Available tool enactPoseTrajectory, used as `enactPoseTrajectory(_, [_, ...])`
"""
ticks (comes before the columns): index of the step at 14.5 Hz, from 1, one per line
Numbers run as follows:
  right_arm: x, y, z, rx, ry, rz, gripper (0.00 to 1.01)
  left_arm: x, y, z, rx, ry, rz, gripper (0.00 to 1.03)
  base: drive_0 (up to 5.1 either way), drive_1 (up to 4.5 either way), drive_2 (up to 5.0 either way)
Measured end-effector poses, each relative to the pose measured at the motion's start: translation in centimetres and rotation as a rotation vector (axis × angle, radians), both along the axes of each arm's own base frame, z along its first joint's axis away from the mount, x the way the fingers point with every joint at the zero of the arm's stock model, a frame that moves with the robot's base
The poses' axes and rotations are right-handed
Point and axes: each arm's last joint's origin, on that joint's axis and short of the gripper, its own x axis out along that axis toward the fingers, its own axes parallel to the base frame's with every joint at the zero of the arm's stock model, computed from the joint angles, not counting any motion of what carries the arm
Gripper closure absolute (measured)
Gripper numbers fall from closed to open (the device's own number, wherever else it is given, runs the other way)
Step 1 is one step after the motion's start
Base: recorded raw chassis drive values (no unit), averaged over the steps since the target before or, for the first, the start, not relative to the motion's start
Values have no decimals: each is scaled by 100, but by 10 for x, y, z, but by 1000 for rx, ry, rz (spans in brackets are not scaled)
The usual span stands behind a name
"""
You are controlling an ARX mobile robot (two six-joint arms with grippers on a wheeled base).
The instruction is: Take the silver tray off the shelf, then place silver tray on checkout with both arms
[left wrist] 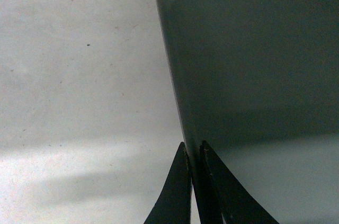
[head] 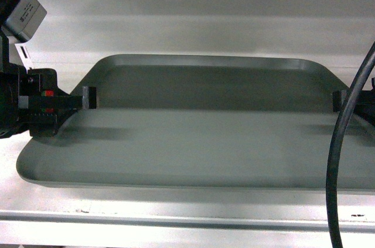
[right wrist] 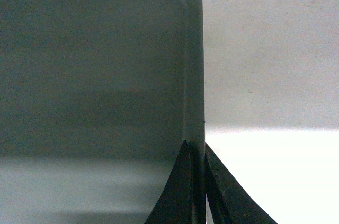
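Note:
The silver tray (head: 199, 136) lies flat and wide across the pale shelf (head: 176, 213) board. My left gripper (head: 88, 97) is shut on its left rim, one finger inside the tray and one outside, as the left wrist view shows at the tray (left wrist: 254, 75) edge, where the gripper (left wrist: 193, 150) pinches the rim. My right gripper (head: 337, 100) is shut on the right rim in the same way, and the right wrist view shows that gripper (right wrist: 196, 150) clamped on the tray (right wrist: 95, 75). I cannot tell whether the tray rests on the board or hovers just above it. The checkout is out of view.
The shelf's plain back panel (head: 205, 13) rises close behind the tray. A thick black cable (head: 337, 172) hangs down in front at the right. Bare shelf board (left wrist: 79, 75) lies left of the tray and bare shelf board (right wrist: 265, 49) to its right.

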Motion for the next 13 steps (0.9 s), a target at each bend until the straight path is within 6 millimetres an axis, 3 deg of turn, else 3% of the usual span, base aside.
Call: enactPoseTrajectory(13, [0,-2,0,6,1,-12,98,1,-1,-2,4,-2,2,99,0,0,0])
